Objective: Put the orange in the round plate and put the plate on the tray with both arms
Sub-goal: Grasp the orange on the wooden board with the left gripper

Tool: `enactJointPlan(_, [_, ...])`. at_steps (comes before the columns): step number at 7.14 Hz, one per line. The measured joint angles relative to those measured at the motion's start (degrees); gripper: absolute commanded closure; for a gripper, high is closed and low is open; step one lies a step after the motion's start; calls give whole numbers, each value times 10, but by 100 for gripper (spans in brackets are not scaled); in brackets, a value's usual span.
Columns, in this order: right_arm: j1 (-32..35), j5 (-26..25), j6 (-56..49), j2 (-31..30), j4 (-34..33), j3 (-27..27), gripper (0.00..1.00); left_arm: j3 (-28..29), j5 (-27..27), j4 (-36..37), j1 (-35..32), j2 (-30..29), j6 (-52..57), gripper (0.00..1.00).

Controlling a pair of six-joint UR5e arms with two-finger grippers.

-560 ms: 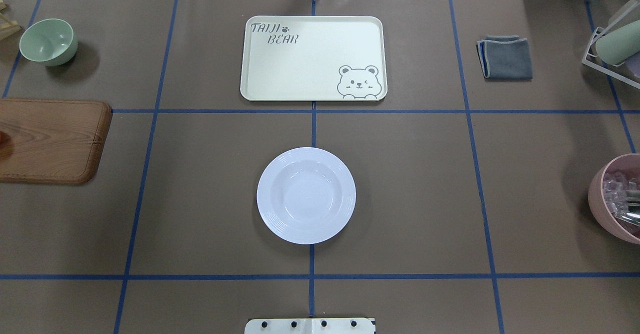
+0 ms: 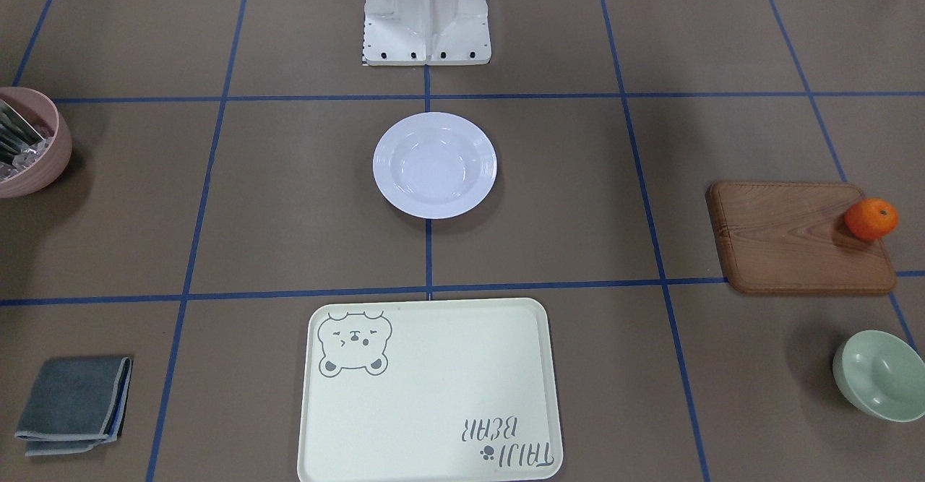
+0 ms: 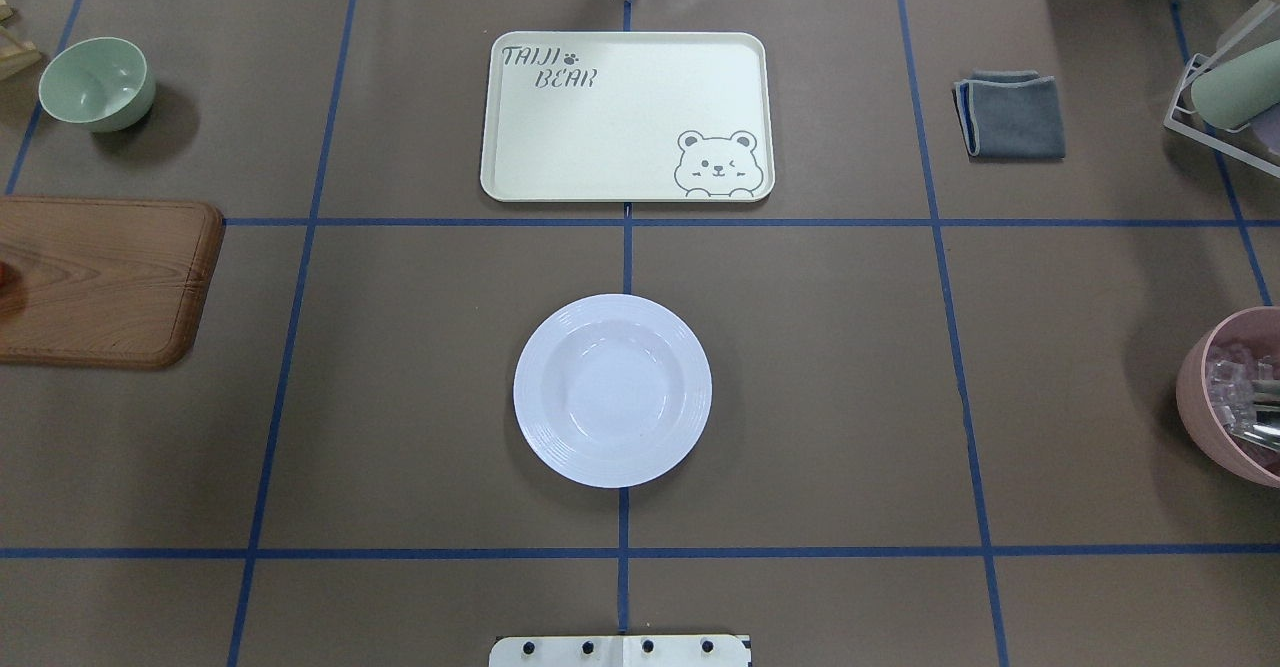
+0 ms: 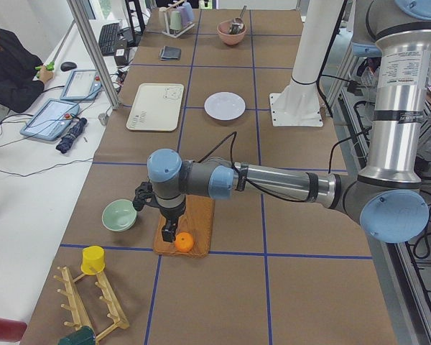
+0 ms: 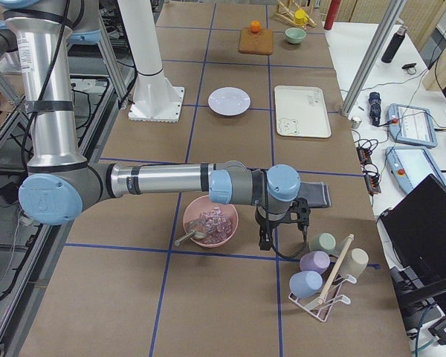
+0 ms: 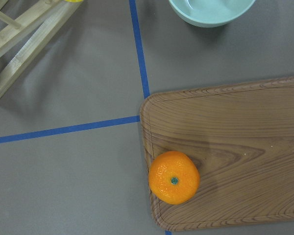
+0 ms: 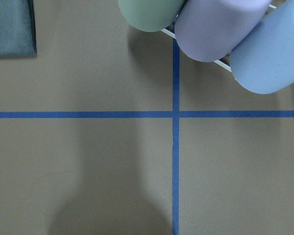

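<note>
The left arm [image 4: 280, 181] and right arm [image 5: 156, 178] are silver-grey tubes linked by rounded joints with light-blue caps [image 4: 394, 219]. Black cables [image 4: 233, 140] loop alongside. Black straps [image 4: 399, 106] band the upper tubes. A white pedestal [image 2: 426, 5] carries black bolts [image 2: 413, 55] along its base plate.

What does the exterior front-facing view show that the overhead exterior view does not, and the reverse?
Only the front-facing view shows the whole orange, on a corner of the wooden board; overhead, the frame edge cuts it off. Only the overhead view shows a pale green cup on a white rack. Both show the empty round plate, the tray, the grey cloth, the green bowl and the pink bowl.
</note>
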Motion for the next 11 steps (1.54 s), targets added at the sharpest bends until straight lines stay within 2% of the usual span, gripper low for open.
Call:
enactJointPlan(5, [0, 2, 1, 4, 0, 0, 0, 10, -2, -4, 2, -7, 0, 2])
enactJointPlan(8, [-3, 5, 2, 10, 0, -2, 0, 26, 0, -57, 2, -6, -1, 2])
enactJointPlan(11, [-9, 2, 1, 13, 1, 0, 0, 46, -4, -76, 4, -7, -16, 2])
